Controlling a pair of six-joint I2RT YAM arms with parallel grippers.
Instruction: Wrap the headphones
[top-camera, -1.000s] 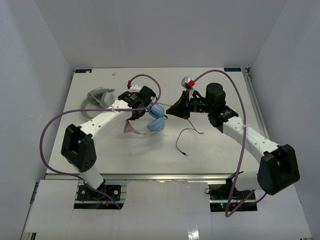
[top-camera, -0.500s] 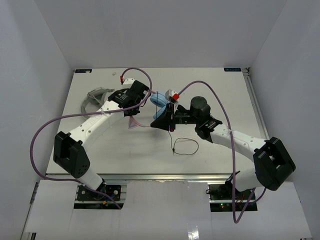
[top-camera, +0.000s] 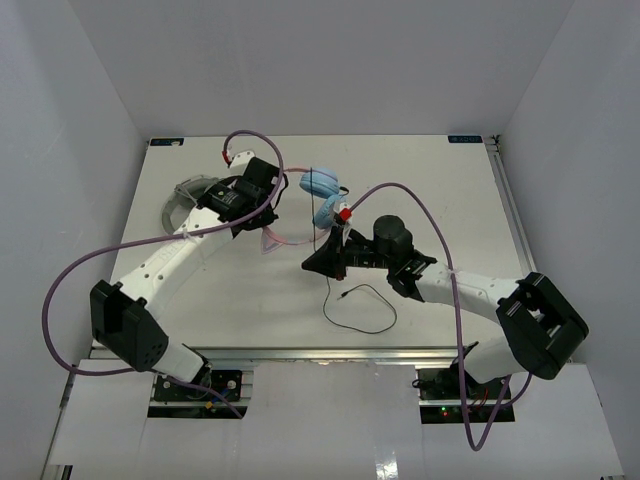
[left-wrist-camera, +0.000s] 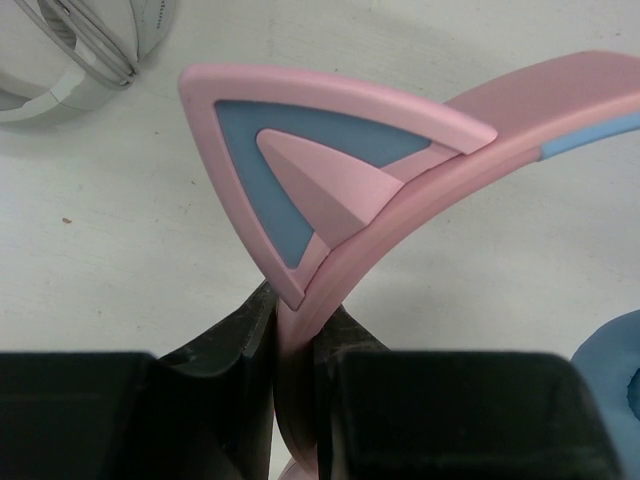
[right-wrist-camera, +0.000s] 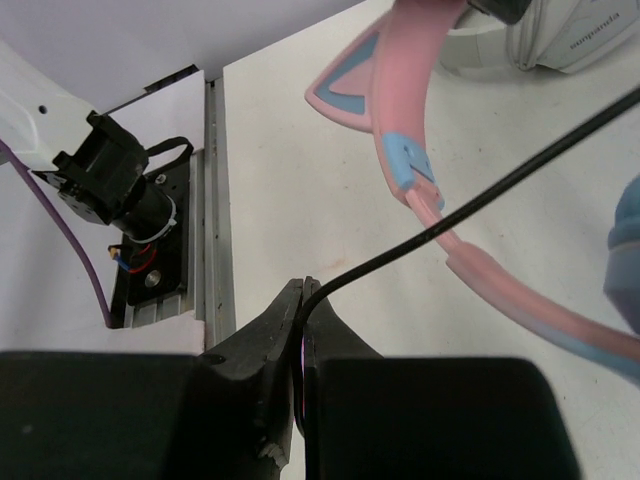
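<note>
The headphones (top-camera: 322, 185) hang above the table's middle, two light-blue earcups at the far end and the pink headband (left-wrist-camera: 520, 120) reaching back to my left gripper (left-wrist-camera: 297, 310). That gripper is shut on the headband just below a pointed cat ear (left-wrist-camera: 300, 170). My right gripper (right-wrist-camera: 304, 290) is shut on the thin black cable (right-wrist-camera: 480, 200), which runs taut up toward the earcups. In the top view the right gripper (top-camera: 310, 263) sits near of the headphones. The cable's loose end (top-camera: 362, 310) loops on the table toward the front.
A grey-white looped band (top-camera: 185, 200) lies at the back left, close beside the left arm, and shows as the band (left-wrist-camera: 80, 50) in the left wrist view. Purple arm hoses arc over both sides. The table's front rail (top-camera: 300, 352) runs below the cable loop.
The left gripper carried the headphones up and toward the back. The right gripper slid left and nearer with the cable, whose loose end now trails closer to the front edge.
</note>
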